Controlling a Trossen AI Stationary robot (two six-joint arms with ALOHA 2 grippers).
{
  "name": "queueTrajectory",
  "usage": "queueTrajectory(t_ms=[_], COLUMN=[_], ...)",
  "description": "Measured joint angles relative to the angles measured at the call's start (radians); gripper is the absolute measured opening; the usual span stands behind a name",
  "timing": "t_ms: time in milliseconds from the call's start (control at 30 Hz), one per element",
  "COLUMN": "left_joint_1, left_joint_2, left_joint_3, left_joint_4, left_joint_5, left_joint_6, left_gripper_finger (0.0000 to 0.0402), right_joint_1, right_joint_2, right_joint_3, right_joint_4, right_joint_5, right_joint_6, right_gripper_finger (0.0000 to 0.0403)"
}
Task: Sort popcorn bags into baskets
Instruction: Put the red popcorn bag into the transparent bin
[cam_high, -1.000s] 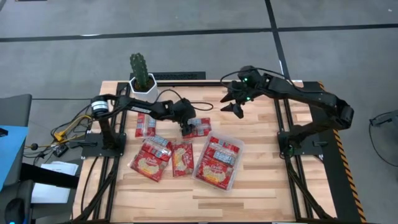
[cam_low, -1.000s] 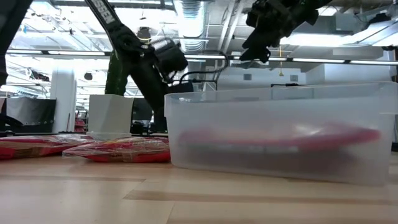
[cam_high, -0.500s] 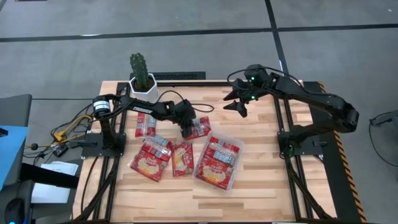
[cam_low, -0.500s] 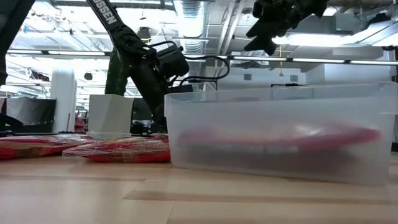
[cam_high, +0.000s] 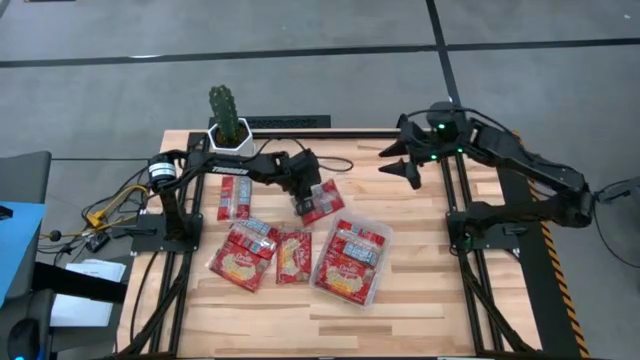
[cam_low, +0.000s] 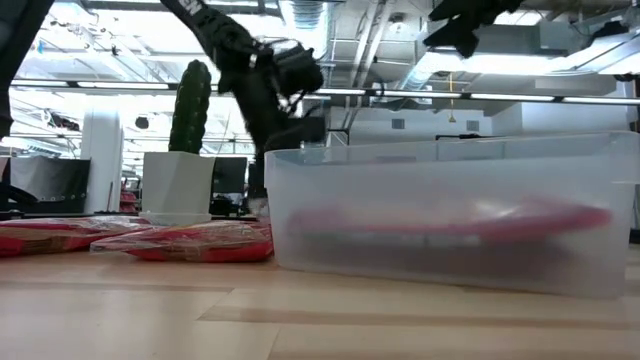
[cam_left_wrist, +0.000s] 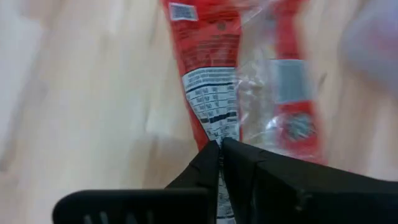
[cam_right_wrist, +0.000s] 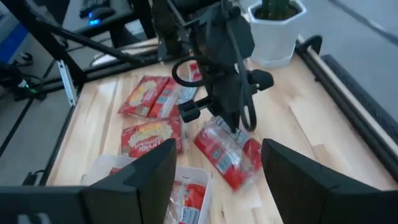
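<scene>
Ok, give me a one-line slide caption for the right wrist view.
Left end effector pinches a small popcorn bag above the wooden table, clear bin nearby.

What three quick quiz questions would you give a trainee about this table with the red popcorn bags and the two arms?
1. True or false: the left gripper has its fingers shut on the edge of a small oblong red foil popcorn bag.
2. Pick one. The right gripper is:
A. pressed into the clear bin
B. up in the air with fingers open, holding nothing
C. clamped on a packet
3. Fill in: the white hexagonal pot at the far edge of the wooden table holds a green ____.

Key: 1 true; 2 B; 3 cactus.
</scene>
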Motion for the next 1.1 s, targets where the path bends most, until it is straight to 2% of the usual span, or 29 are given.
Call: queueTrajectory(t_ms=[233, 400, 600, 800, 967, 1100], left_joint_1=[-0.013, -0.04, -0.069, -0.125, -0.194, -0.232], left_joint_2=[-0.003, -0.003, -0.003, -0.005, -0.007, 0.001], left_joint_3=[0.15, 0.26, 0.407, 0.512, 0.517, 0.515], left_joint_4=[-0.094, -0.172, -0.265, -0.278, -0.271, -0.244], left_joint_5=[-0.014, -0.027, -0.096, 0.023, 0.067, 0.1], left_joint_6=[0.034, 0.064, 0.136, 0.26, 0.361, 0.385], left_gripper_finger=[0.0, 0.0, 0.0, 0.0, 0.0, 0.0], right_joint_1=[0.0, 0.0, 0.0, 0.0, 0.0, 0.0], right_joint_2=[-0.108, -0.165, -0.22, -0.252, -0.26, -0.262], right_joint_3=[0.001, 0.001, 0.001, 0.001, 0.0, 0.0], right_joint_4=[-0.067, -0.127, -0.172, -0.198, -0.226, -0.246], right_joint_5=[0.004, 0.049, 0.076, 0.078, 0.078, 0.078], right_joint_6=[0.012, 0.019, 0.019, 0.026, 0.03, 0.03], right_gripper_finger=[0.026, 0.026, 0.026, 0.026, 0.026, 0.026])
